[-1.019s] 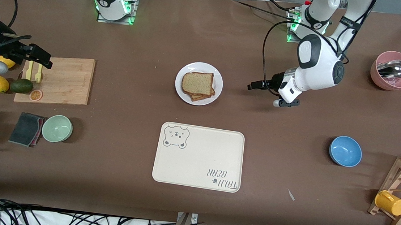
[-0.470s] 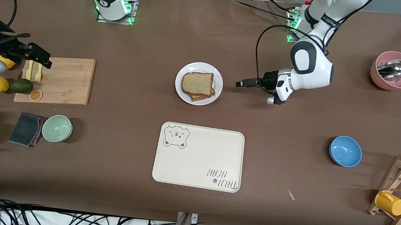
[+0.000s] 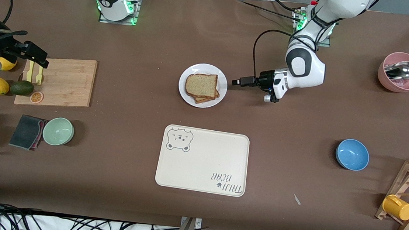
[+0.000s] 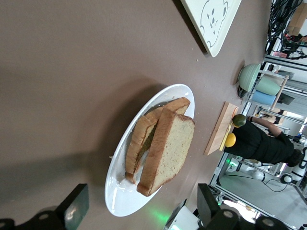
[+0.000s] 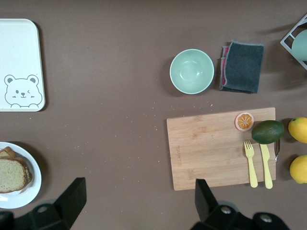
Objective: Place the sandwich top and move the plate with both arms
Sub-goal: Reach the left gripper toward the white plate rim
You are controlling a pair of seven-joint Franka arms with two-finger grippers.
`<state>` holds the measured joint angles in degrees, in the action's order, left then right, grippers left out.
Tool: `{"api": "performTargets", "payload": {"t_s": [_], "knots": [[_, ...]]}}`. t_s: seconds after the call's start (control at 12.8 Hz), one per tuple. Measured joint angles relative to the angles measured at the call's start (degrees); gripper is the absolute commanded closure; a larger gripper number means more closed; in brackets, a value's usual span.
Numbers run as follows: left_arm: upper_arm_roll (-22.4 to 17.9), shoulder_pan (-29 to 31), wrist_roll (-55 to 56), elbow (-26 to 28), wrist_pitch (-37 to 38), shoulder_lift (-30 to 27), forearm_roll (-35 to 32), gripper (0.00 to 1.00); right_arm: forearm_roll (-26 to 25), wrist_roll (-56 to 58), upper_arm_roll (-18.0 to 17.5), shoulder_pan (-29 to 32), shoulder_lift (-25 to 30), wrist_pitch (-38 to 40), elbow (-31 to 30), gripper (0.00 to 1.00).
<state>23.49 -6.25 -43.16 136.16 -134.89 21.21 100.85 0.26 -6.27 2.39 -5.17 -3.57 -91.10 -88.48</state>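
We see the round plain white plate (image 3: pixel 221 90) just above the centre of the front frame, with the light tan speckled bread slice, the sandwich top (image 3: pixel 201 84), already lying on the stacked slices there, so we judge the placing done and the two-arm plate move next. The left gripper (image 3: pixel 236 82) sits low, right of centre frame, just beside the plate rim toward the left arm's end of the table, fingers pointing at the rim. In the left wrist view its fingers (image 4: pixel 76 208) are spread wide, the plate (image 4: pixel 120 203) lying straight ahead between them, nothing pinched. The right gripper (image 3: pixel 37 56) hangs at the frame's left edge over the light wooden cutting board (image 3: pixel 66 82), well apart from the plate. Its fingers (image 5: pixel 72 196) are spread too and hold nothing. So the left arm is much nearer, and the right one needs to cross to the plate's other rim.
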Motion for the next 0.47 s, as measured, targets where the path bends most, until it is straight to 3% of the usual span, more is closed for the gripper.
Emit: {"api": "performTargets", "payload": {"t_s": [0.47], "knots": [[-0.04,-3.17,-6.41,-0.38,-0.04,4.27,7.09,0.08,0.00,-0.05,0.01,0.00,-0.65,0.20,0.00,0.00]]}}
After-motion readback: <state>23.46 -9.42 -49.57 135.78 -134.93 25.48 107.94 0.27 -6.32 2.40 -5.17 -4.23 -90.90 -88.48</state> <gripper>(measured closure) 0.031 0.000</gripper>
